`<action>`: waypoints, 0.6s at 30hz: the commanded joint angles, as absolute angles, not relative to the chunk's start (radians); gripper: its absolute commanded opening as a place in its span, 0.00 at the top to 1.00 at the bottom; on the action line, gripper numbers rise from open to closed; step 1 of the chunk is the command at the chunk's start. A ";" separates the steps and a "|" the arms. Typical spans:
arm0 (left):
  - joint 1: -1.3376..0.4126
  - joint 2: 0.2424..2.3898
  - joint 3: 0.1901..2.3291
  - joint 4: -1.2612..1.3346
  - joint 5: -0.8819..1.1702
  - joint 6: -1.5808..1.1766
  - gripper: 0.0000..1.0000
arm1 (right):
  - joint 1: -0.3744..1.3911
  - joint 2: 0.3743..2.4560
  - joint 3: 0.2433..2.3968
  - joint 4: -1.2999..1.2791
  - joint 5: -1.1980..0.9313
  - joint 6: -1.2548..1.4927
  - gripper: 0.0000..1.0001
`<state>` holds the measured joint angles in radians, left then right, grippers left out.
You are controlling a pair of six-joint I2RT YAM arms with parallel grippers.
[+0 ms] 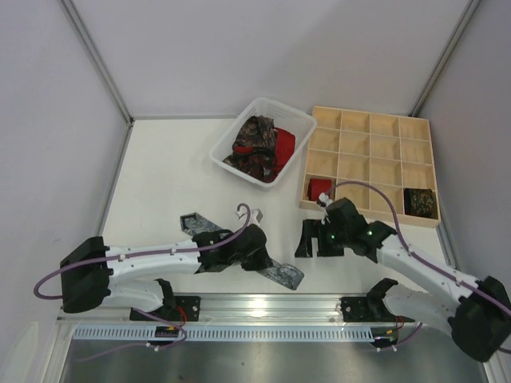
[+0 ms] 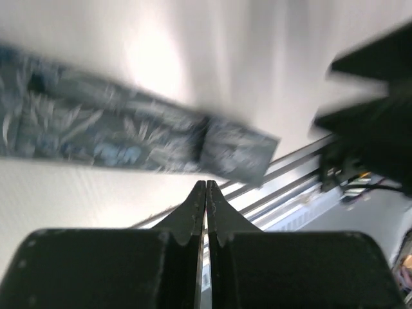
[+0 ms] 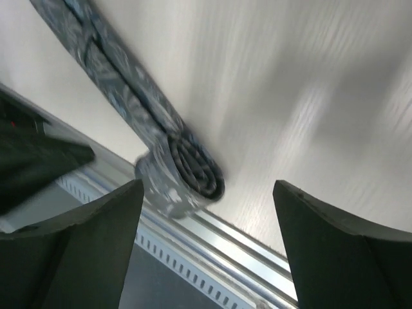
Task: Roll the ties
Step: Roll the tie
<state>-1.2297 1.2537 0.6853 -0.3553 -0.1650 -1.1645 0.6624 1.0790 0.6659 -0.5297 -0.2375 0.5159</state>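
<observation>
The left arm (image 1: 152,257) is extended rightward; the left gripper (image 2: 206,187) is seen with fingers pressed together above the grey tie (image 2: 96,138). The right gripper (image 3: 207,188) is held wide apart, seemingly over the rolled end (image 3: 193,170), at the table (image 1: 160,175) near edge.

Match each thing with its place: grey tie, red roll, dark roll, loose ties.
Things:
1. grey tie
2. red roll
3. dark roll
4. loose ties

Places:
a. in the white basket
b. flat on the table
c. near left corner of the tray
d. near right corner of the tray

Pairs: 1-b, 2-c, 3-d, 4-a.
</observation>
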 commanded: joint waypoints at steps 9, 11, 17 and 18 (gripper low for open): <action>-1.083 1.446 0.845 -0.186 0.118 -0.940 0.95 | 0.669 0.576 0.132 -0.187 -0.506 1.129 0.05; -1.083 1.483 0.839 -0.155 0.143 -0.942 0.96 | 0.673 0.498 0.069 -0.163 -0.489 1.206 0.09; -1.083 1.494 0.795 -0.124 0.149 -0.953 0.96 | 0.684 0.500 0.003 -0.091 -0.483 1.265 0.16; -1.083 1.494 0.792 -0.121 0.150 -0.954 0.96 | 0.690 0.540 0.005 -0.075 -0.483 1.264 0.16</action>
